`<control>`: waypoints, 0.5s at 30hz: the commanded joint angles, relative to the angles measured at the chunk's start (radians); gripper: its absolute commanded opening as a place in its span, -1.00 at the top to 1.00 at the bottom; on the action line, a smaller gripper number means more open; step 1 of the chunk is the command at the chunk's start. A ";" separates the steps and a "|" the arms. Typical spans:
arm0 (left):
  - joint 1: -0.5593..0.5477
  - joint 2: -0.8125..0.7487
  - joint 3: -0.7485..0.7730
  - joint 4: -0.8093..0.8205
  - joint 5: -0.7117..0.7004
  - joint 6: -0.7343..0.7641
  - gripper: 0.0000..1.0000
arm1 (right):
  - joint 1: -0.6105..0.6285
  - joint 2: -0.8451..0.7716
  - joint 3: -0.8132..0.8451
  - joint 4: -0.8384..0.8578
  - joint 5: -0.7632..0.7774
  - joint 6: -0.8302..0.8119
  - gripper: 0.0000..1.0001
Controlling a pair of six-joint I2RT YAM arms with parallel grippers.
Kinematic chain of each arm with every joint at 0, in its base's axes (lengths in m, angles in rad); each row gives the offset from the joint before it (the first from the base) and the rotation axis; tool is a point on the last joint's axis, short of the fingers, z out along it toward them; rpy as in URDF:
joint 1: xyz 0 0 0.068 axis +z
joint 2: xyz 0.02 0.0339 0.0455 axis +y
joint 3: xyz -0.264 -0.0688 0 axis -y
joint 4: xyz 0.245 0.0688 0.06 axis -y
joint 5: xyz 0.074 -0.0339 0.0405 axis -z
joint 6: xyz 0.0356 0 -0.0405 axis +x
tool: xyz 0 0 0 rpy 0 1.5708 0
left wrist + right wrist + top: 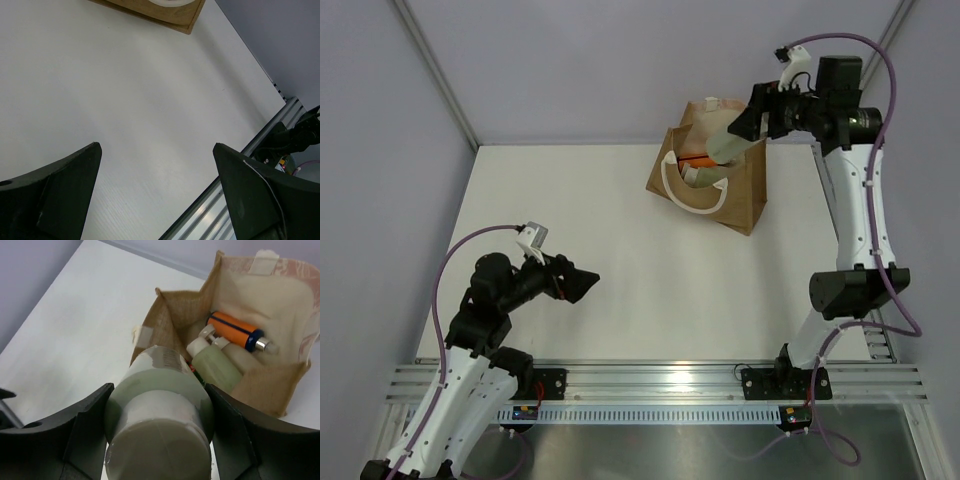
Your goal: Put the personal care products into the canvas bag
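The tan canvas bag (745, 195) stands at the far right of the table, with white rope handles (692, 200). My right gripper (748, 122) is shut on a pale olive cream-capped bottle (725, 142), held tilted over the bag's mouth. In the right wrist view the fingers (90, 420) grip this bottle (160, 395) on both sides above the bag (175, 310). Inside lie an orange bottle (235, 330) and another pale olive bottle (215, 365). My left gripper (582, 285) is open and empty over the near left of the table, also in its wrist view (157, 147).
The bag's bottom corner (165, 12) shows at the top of the left wrist view. The aluminium rail (660, 385) runs along the near edge. Grey walls enclose the back and sides of the white table (580, 220).
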 commanded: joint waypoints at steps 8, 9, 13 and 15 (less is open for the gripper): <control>0.000 -0.026 -0.013 0.061 0.012 -0.013 -0.98 | 0.190 0.324 0.205 0.054 0.580 -0.245 1.00; 0.000 -0.020 -0.010 0.058 0.015 -0.011 -0.98 | 0.227 0.330 0.181 0.068 0.631 -0.294 1.00; 0.000 -0.021 -0.004 0.049 0.026 -0.011 -0.98 | 0.281 0.318 0.116 0.106 0.780 -0.348 0.60; 0.000 -0.030 -0.008 0.054 0.024 -0.012 -0.98 | 0.290 0.318 0.106 0.082 0.753 -0.362 0.06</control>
